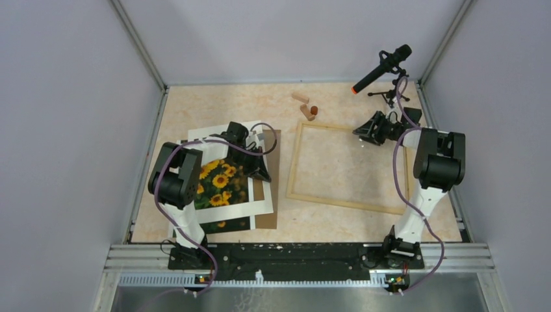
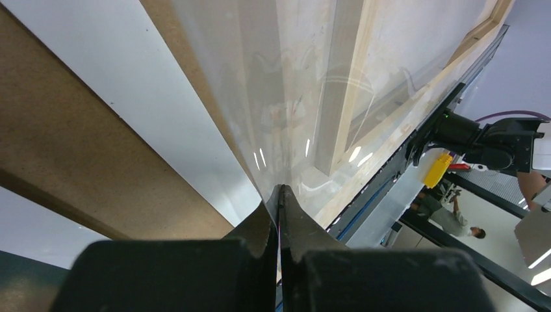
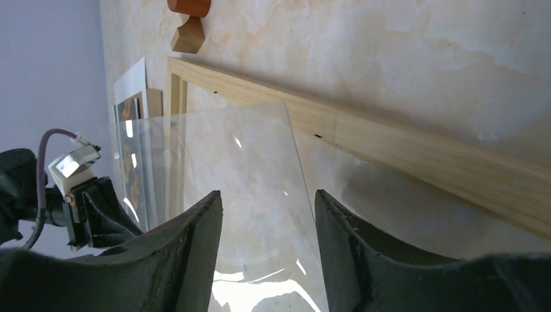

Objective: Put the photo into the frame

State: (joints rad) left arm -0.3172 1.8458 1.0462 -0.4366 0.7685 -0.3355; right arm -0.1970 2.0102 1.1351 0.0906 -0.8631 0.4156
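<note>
Top external view has the photo (image 1: 221,181) lying flat on the left of the desk (image 1: 208,107), sunflowers showing through a white mat (image 1: 253,208), a brown backing board (image 1: 275,146) under the stack and the left arm right over it. The frame (image 1: 295,159) sits just beside it to the right, empty, with bare desk showing between its pale rails.

Left wrist view: the left pincer (image 2: 281,195) is pinched tight on the edge of a clear pane (image 2: 260,78), and the sheet fans out toward the frame. On the right wrist view the right pincer (image 3: 268,195) is spread wide. The pane's far corner hangs in front of the gap, and I can't tell whether either finger touches it.

Now the print itself. It looks like thin paper: light, limp and quick to crease or smudge. Lying dead flat, it gives a finger nothing to get under. The best bet, I'd say, is the strip that shows past the mat's near edge. Pinch gently there, close to a corner, and slide it rather than hoist it, or it will droop. The mat on top needs dealing with first.

The pane is the opposite customer: stiff, slick and probably brittle. It's gripped at one edge only, so a second hold on its far side looks wise
</note>
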